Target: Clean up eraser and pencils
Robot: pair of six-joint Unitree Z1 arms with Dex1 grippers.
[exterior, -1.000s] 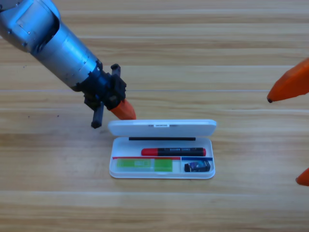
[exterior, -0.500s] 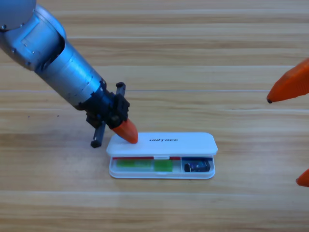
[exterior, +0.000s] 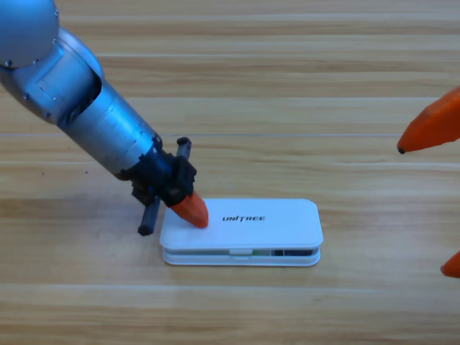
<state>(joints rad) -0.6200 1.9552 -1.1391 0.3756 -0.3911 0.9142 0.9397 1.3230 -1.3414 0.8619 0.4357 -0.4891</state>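
White case (exterior: 266, 231) lies flat on the wooden table (exterior: 287, 86), a smooth glossy plastic slab with rounded corners and black "UNITREE" lettering on top. Lid is down almost flush on the base; only a thin dark seam shows along the front edge. A sliver of green and a dark patch show through that seam, but eraser and pencils can't be made out as such; they are hidden under the lid.

Left arm (exterior: 79, 108) comes in from the upper left, a thick brushed-metal grey cylinder ending in a black knuckled wrist. Left gripper (exterior: 191, 209) has its orange cone-shaped tip touching the lid's left end, near the back-left corner. Only one orange jaw shows, but the jaws are together. A black rod-like part sticks out down-left beside the case, its end over the table just off the case's left edge.

Right gripper (exterior: 430, 128) waits at the right edge, well apart from the case, cropped: one matte orange pointed jaw with a dark tip up high, another orange tip low at the edge, wide gap between them.

Table is pale planks with fine grain running left to right.
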